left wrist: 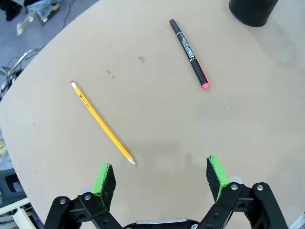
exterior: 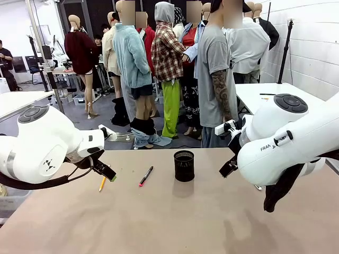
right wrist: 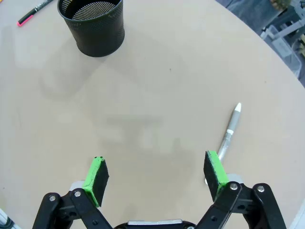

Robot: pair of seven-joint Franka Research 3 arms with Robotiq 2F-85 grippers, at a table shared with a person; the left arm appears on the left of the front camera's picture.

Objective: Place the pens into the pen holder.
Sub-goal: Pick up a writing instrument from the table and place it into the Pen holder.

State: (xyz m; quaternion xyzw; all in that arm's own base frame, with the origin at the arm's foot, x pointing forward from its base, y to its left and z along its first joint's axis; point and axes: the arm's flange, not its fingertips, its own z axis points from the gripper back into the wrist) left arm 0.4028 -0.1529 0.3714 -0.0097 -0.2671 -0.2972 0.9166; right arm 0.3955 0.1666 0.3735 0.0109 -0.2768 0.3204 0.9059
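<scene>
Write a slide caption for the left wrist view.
Open left gripper near a yellow pencil; black pink-ended pen beyond.

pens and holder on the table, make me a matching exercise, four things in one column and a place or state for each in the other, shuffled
Things
1. pencil
2. black pen
3. pale-tipped pen
4. pen holder

Places or states
a. stands upright, black mesh
b. lies close beside one finger of the open right pincer
c. yellow-orange, its point just ahead of the open left pincer
d. has a red-pink end and lies between the pencil and the holder

Right pairs: 1-c, 2-d, 3-b, 4-a
</scene>
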